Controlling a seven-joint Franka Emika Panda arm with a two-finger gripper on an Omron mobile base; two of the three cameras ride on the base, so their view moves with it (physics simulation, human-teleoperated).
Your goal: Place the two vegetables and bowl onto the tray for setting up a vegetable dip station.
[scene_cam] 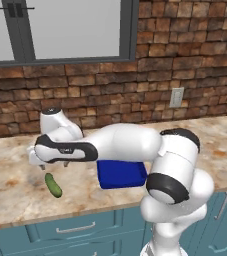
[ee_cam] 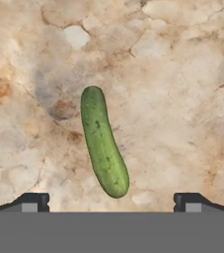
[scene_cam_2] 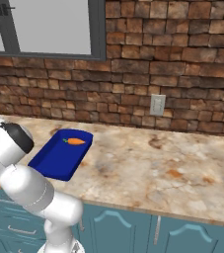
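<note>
Blue rectangular shallow tray with raised edges lies flat on the mottled beige stone tabletop, near its front edge; in the left base view the tray is partly hidden behind the white arm. Behind the tabletop runs a red-brown brick wall with a pale outlet plate and a grey-framed window above; teal cabinet drawers sit below.

Next in size, the dark green stubby cucumber lies on bare tabletop, well apart from the tray on its left in the left base view. In the hand view the cucumber lies lengthwise between the two dark fingers, its near end just short of them, touching neither.

The fingers are spread wide and released, holding nothing, with the gripper hovering just above the cucumber.

Smallest, the orange carrot with a green top rests inside the tray, near its far end.
</note>
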